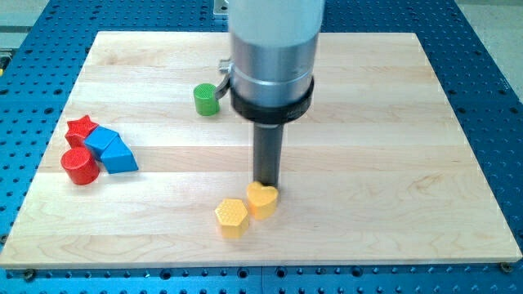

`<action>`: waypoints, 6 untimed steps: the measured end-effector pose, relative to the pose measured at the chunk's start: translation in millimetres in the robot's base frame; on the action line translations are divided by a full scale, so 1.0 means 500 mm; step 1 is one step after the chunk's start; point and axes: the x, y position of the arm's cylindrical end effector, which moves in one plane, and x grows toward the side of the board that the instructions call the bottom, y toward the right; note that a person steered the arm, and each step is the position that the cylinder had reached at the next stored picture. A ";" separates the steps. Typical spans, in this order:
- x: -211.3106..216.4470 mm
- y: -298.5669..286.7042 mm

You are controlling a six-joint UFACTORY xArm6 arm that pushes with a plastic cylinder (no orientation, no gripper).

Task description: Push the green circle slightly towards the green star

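Note:
The green circle stands near the view's top, left of centre, on the wooden board. No green star shows; the arm's body hides part of the board right of the circle. My tip is near the board's centre, well below and right of the green circle. It sits right at the top edge of a yellow heart, touching or nearly so. A yellow hexagon lies against the heart's lower left.
At the view's left is a cluster: a red star, a red cylinder, a blue cube and a blue block. A blue perforated table surrounds the board.

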 end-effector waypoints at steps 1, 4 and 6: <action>0.002 -0.009; -0.298 -0.207; -0.460 -0.201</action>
